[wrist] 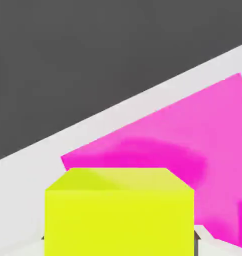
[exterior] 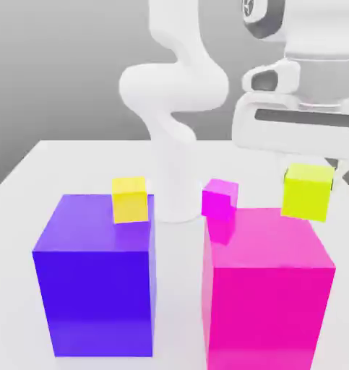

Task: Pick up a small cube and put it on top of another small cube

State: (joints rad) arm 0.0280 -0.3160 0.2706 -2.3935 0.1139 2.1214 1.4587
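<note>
The small lime cube (exterior: 308,190) hangs in the air at the exterior view's right, just over the far right corner of a big magenta block (exterior: 267,289). My gripper (exterior: 308,189) is shut on it from above. In the hand view the lime cube (wrist: 119,215) sits close between my fingers, with the gripper (wrist: 119,240) around it and the magenta block's top (wrist: 193,135) below. A small pure-yellow cube (exterior: 129,199) sits at the far edge of a big purple block (exterior: 97,282). A small magenta cube (exterior: 220,198) sits at the magenta block's far left corner.
The two big blocks stand side by side on a white table (exterior: 32,166), with a narrow gap between them. The arm's white base (exterior: 173,166) rises just behind that gap. Bare table lies at the far left.
</note>
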